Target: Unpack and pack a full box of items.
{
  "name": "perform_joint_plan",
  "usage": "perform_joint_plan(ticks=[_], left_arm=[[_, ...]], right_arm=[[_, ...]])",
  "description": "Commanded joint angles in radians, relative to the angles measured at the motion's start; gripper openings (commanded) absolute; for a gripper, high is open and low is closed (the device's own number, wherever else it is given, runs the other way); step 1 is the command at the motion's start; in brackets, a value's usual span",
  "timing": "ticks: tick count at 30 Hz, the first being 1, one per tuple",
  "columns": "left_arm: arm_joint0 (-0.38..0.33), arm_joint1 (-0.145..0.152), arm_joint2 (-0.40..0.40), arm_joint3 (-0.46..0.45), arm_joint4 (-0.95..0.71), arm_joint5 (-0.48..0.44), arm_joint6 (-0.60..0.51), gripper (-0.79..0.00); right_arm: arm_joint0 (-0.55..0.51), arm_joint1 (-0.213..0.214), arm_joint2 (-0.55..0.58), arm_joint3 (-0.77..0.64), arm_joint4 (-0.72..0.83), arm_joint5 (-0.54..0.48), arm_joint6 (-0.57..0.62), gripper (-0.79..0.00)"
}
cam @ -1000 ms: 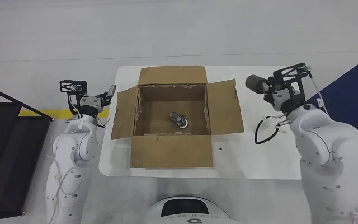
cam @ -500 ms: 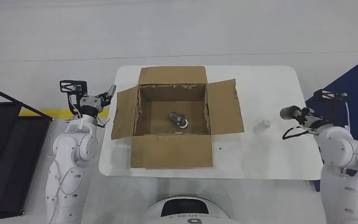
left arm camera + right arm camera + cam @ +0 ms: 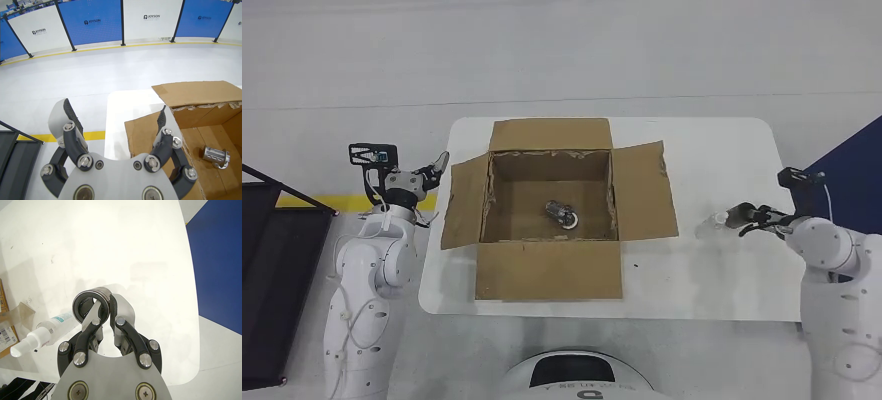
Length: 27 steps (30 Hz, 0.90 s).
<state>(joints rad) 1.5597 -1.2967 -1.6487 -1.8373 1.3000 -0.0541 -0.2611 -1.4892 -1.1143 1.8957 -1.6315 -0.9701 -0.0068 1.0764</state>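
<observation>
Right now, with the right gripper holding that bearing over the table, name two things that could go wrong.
1. The right gripper pinches the bearing by its wall alone, one finger inside the bore; it could swing or slip out.
2. The spray bottle stands upright close beside the gripper; a nudge might tip it over.

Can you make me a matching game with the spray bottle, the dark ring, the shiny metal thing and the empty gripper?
1 spray bottle
2 dark ring
3 shiny metal part
4 left gripper

A inside the cardboard box
B open, holding nothing
C standing on the white table
D pinched by the right gripper

Pairs: 1-C, 2-D, 3-A, 4-B
</observation>
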Motion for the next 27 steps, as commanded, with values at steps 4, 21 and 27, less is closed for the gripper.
perform_joint_plan(ticks=[4, 21, 27], left_arm=[[0.0, 0.0, 0.0, 0.0, 0.0, 0.0, 0.0, 0.0], [0.0, 0.0, 0.0, 0.0, 0.0, 0.0, 0.0, 0.0], [0.0, 0.0, 0.0, 0.0, 0.0, 0.0, 0.0, 0.0]], right_arm=[[0.028, 0.005, -0.017, 0.041, -0.007, 0.0, 0.027, -0.785], [0.059, 0.019, -0.038, 0.035, 0.038, -0.013, 0.074, -0.336], [0.03, 0.024, -0.007, -0.111, 0.042, 0.0, 0.04, -0.339]])
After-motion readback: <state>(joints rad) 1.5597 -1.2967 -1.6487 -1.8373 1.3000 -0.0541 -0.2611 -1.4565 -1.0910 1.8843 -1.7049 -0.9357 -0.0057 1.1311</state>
